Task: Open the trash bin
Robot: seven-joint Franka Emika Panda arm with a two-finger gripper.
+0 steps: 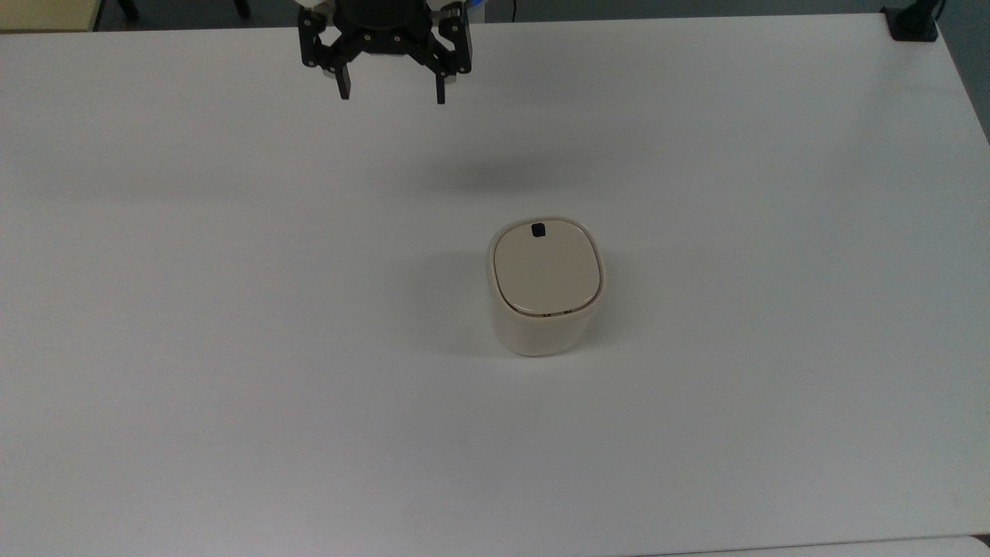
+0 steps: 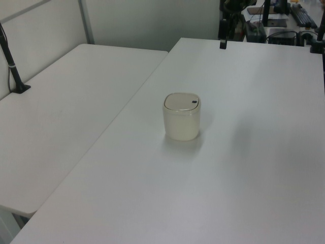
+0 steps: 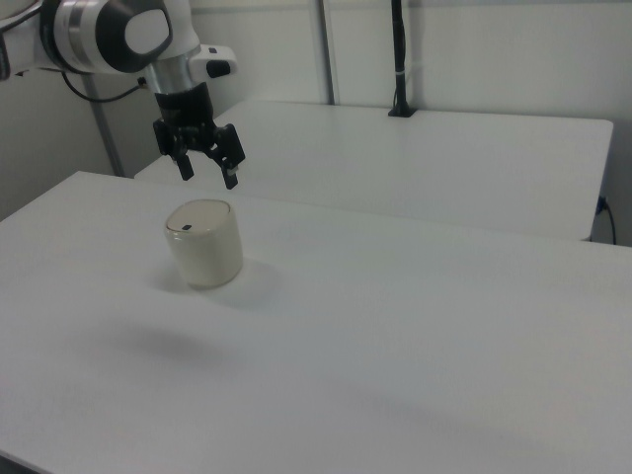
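- A white worktop (image 1: 232, 348), matte and bare over most of its surface.
- A second white table (image 2: 66, 117) butts against the worktop at 9 o'clock in the left view; in the right view it lies at 12 o'clock.
- A black clamp base (image 1: 913, 27) sits at the worktop's 1 o'clock corner in the top view.
- A black pole (image 3: 399, 59) stands on the second table in the right view.
- Pale partition panels (image 2: 147, 23) stand behind the tables.
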